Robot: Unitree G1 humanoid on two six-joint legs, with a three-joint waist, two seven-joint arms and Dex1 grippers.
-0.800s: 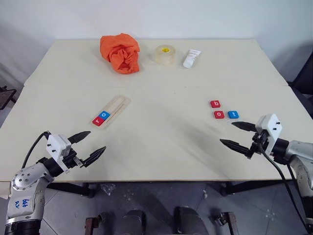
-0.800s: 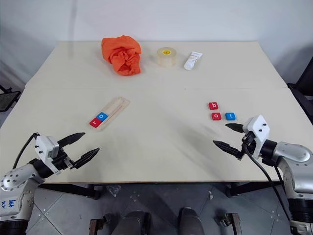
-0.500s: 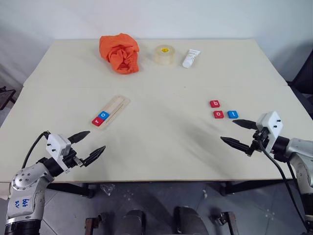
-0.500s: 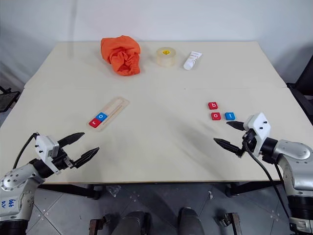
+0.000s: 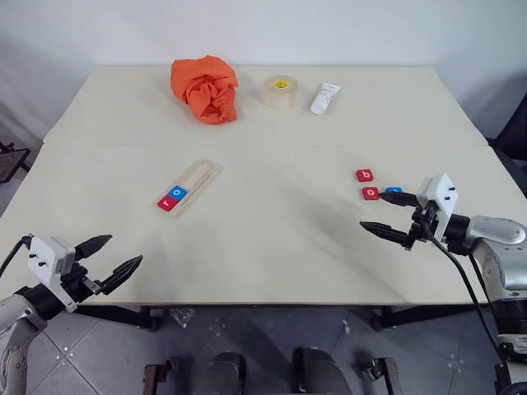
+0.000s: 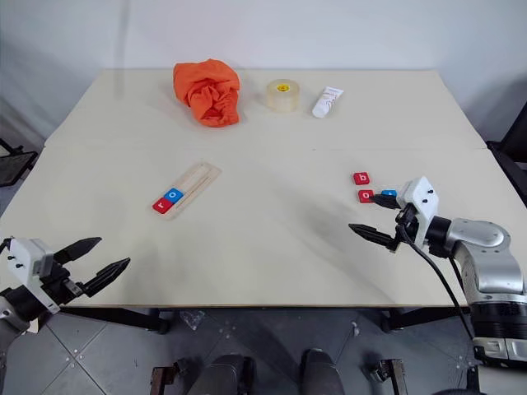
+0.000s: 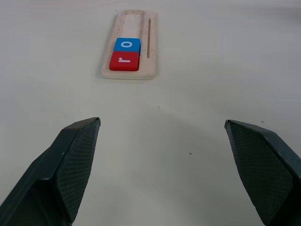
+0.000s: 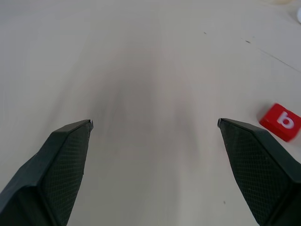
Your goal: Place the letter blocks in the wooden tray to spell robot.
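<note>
- The wooden tray lies on the left half of the surface, its long axis running diagonally away from the robot and to the right; a red "r" block and a blue "o" block sit touching at its near end, the rest of the groove bare.
- The three loose blocks lie well apart from the tray, on the right: a red "b" block, a red "o" block just nearer, and a blue block beside that one.
- The right gripper hangs with jaws spread wide and empty, just near-side of those blocks, its upper finger crossing the blue one; it is much the nearer arm for the "b", which I judge comes next.
- The left gripper is over the near-left part of the surface, jaws wide apart, holding nothing.
- The blue block's letter is covered by the finger; in the right wrist view the "b" sits at the edge, partly cut off.
</note>
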